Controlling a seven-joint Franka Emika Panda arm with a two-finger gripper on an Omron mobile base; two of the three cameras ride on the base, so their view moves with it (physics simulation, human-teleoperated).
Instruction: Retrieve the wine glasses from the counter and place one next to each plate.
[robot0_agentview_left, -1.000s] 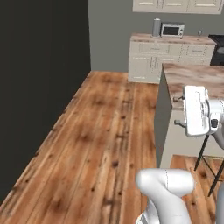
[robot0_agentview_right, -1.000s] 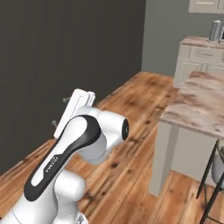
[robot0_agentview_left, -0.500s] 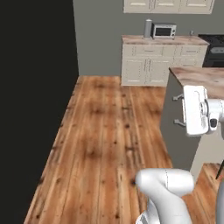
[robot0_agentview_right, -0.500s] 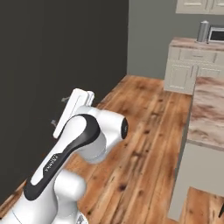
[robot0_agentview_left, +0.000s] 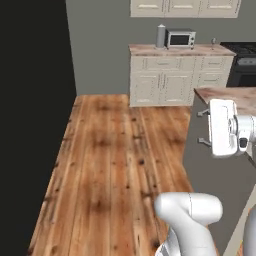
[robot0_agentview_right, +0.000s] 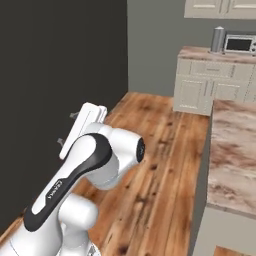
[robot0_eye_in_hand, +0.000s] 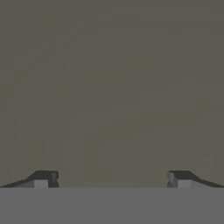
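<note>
Standing against the far grey wall, the marbled stone counter (robot0_agentview_left: 175, 49) on cream panelled cabinets carries a silver microwave (robot0_agentview_left: 180, 38) and a tall grey canister (robot0_agentview_left: 161, 35); no glasses are discernible on it. A marbled island top (robot0_agentview_right: 235, 150) lies nearer. The gripper (robot0_eye_in_hand: 112, 178) faces plain grey, fingers wide apart, empty. The base has turned, bringing the counter more central.

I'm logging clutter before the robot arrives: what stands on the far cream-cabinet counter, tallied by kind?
Microwave: 1
Grey canister: 1
Small item, too small to identify: 1
Total: 3
</note>
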